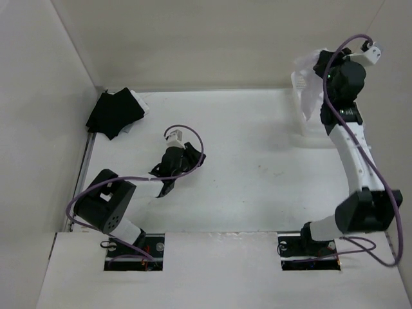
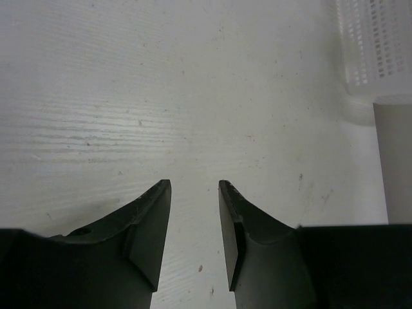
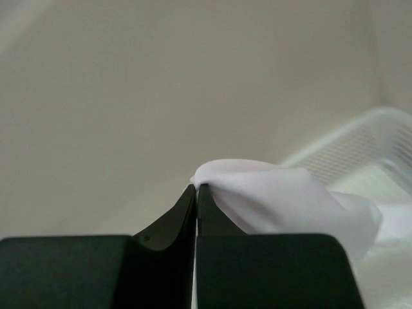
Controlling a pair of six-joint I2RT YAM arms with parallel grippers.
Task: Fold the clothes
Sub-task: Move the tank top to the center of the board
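White table, R gripper clamped on clothes over basket, L gripper released, holding nothing.

Black and white build, strung with purple cable.
The left arm and right arm each join bulky black joint housings with a white link; behind each gripper sits a small white camera block. On the left gripper and right gripper, the fingers are matte black wedges tapering to thin tips. Small dots on the left arm's housing may be screw holes.
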